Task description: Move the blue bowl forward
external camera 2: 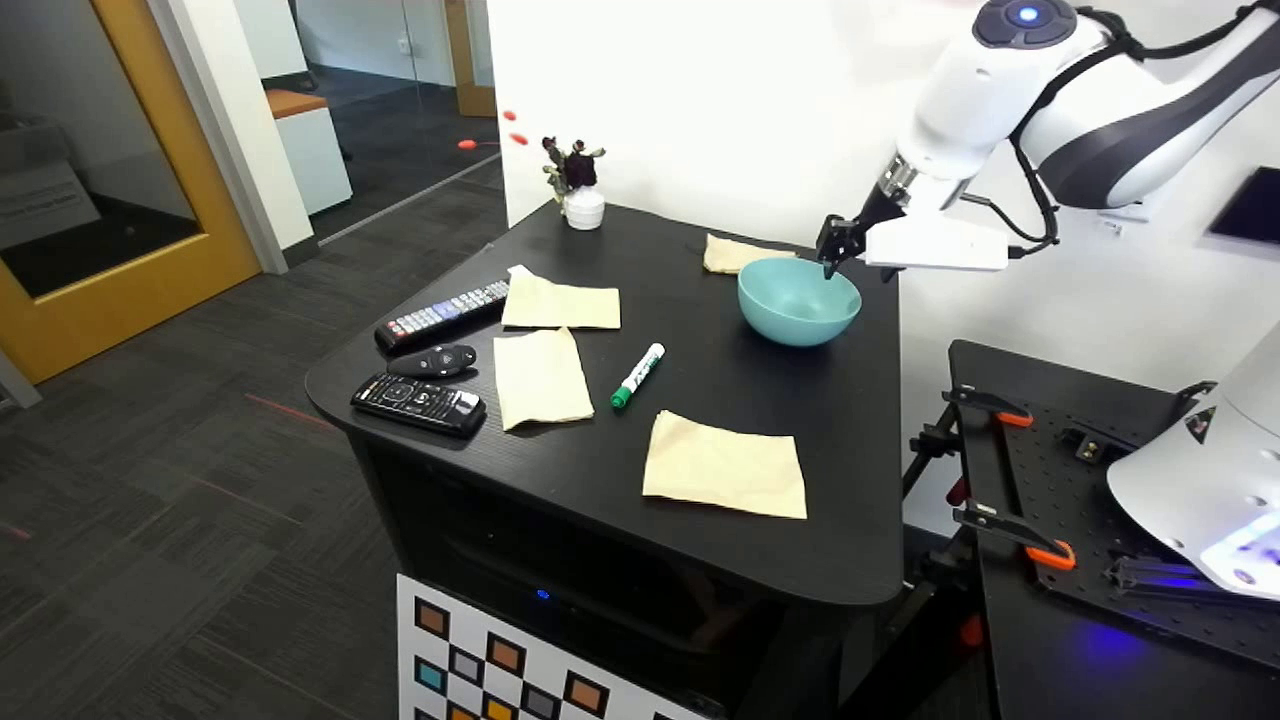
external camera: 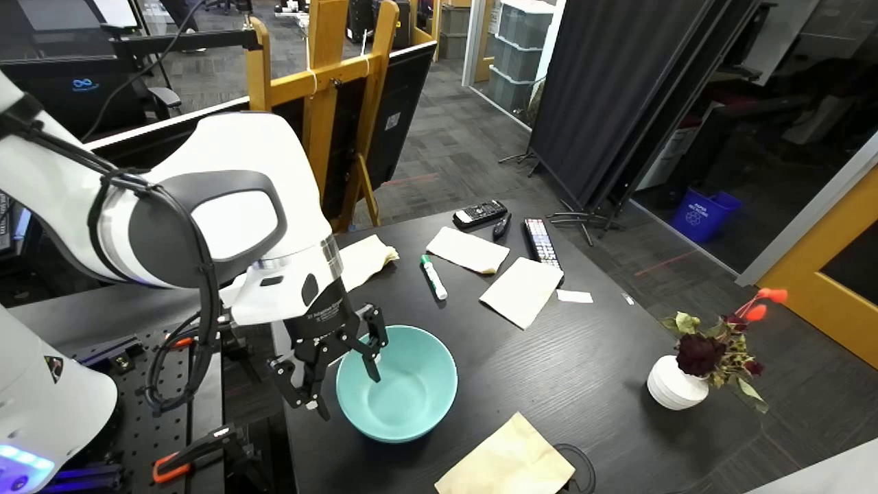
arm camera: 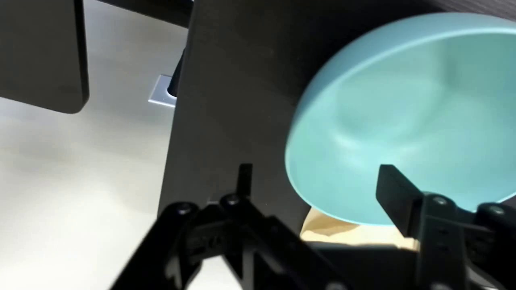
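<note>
The blue bowl [external camera: 405, 405] stands upright on the black table near the edge facing the robot base. It shows in both exterior views [external camera 2: 795, 310] and fills the right of the wrist view [arm camera: 423, 112]. Its inside looks empty. My gripper [external camera: 348, 394] is open, above the bowl's robot-side rim, and also shows in an exterior view [external camera 2: 855, 268]. In the wrist view the gripper [arm camera: 317, 166] has one finger over the bowl's inside and the other outside it, over the table. The rim lies between the fingers. I cannot tell whether a finger touches the bowl.
Several tan cloths [external camera: 507, 456] lie on the table, one beside the bowl [external camera 2: 745, 255]. A green-capped marker [external camera: 433, 278] lies near the bowl. Remotes [external camera: 542, 241] lie near the far edge. A white pot with flowers [external camera: 675, 384] stands at a table corner. The table edge [arm camera: 171, 133] is close.
</note>
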You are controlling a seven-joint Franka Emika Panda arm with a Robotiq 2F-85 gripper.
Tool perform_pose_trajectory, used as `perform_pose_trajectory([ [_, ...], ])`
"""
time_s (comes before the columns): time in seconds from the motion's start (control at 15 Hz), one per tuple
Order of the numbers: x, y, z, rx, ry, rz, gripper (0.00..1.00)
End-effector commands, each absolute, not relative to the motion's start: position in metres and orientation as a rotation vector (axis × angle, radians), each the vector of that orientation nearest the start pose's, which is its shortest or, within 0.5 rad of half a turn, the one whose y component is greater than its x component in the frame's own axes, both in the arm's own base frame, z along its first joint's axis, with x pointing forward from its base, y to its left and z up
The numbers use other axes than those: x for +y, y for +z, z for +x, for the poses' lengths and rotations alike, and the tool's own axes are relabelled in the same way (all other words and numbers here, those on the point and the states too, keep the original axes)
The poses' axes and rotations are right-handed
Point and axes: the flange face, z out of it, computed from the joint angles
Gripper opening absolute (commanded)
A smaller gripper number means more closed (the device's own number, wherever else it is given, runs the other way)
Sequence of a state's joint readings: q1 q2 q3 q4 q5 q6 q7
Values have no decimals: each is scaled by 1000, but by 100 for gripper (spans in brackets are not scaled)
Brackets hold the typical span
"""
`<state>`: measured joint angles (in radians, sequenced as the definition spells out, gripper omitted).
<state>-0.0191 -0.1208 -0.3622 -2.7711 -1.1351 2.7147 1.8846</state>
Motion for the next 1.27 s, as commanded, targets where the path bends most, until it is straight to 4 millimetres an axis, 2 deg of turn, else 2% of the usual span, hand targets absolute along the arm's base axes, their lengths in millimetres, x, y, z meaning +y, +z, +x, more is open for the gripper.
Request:
perform_pose_trajectory([
  [0.0,-107,274,357,1928,-658,-2707,100],
  [0.2,-113,289,363,1857,-564,-2749,100],
  [0.47,-126,315,355,1801,-471,-2798,100],
  [0.93,-142,358,338,1741,-458,-2860,100],
  [1.0,-143,346,347,1769,-477,-2858,100],
  [1.2,-145,352,345,1788,-489,-2851,100],
])
